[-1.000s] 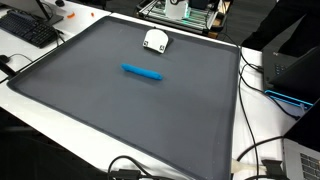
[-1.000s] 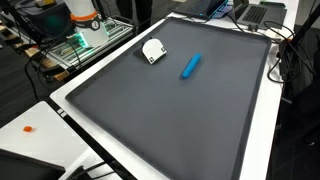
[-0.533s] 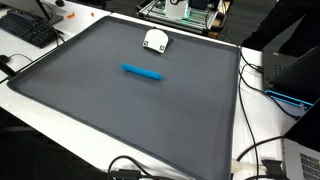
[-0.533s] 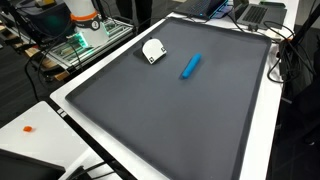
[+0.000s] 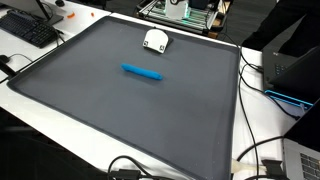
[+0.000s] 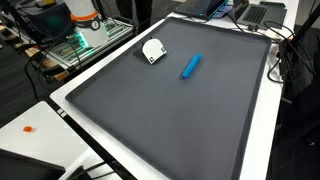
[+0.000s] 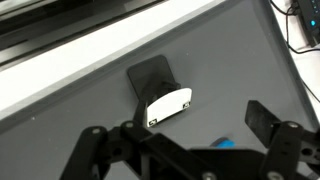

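A wide dark grey mat [image 5: 120, 120] covers a white table. In the wrist view the gripper [image 7: 180, 135] fills the near edge. Its two black fingers [image 7: 262, 117] are spread as wide as they go, with nothing between them.

A blue marker [image 5: 141, 71] lies flat near the middle of the mat. Only one tip of it [image 7: 224, 143] shows in the wrist view, just ahead of the gripper and a little to the right, inside the right finger. In both exterior views [image 6: 190, 66] its full length shows. In one its long axis runs left to right, dipping slightly at the right end. From the wrist view the axis cannot be told.

Farther off, close to the mat's far edge, sits a small white object [image 7: 168, 107] on a dark base, well apart from the marker. A black keyboard [image 5: 30, 30] lies beyond the mat's far left corner.

Compared with the earlier pictures, the marker and the white object have not moved.
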Controlling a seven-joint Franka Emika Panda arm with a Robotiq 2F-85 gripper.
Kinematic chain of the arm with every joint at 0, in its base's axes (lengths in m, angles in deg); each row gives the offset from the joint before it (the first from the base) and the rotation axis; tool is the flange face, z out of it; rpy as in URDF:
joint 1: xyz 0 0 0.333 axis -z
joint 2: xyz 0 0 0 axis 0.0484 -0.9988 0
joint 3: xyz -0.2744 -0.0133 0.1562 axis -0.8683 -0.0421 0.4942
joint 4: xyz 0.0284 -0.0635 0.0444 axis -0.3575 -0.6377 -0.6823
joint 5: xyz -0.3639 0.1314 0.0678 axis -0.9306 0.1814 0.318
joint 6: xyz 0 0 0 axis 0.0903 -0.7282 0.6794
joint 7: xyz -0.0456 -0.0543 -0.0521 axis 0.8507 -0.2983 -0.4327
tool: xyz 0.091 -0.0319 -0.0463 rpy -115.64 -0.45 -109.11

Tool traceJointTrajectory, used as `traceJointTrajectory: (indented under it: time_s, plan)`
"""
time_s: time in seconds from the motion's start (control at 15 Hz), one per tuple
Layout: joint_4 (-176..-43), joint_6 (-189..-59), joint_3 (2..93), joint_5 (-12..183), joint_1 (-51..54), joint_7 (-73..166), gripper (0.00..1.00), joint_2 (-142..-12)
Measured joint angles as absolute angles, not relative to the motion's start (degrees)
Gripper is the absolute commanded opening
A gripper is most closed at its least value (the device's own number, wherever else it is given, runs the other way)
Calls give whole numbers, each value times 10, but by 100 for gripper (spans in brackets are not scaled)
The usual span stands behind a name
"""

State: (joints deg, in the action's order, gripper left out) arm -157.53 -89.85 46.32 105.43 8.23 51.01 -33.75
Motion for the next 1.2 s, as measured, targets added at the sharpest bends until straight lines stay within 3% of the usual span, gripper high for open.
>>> traceJointTrajectory:
  time_s: [0.47, 1.2]
  plan:
    - [-1651, -1003, 510, 1124, 83, 694, 100, -351]
    - [-1649, -1009, 515, 1125, 83, 707, 100, -353]
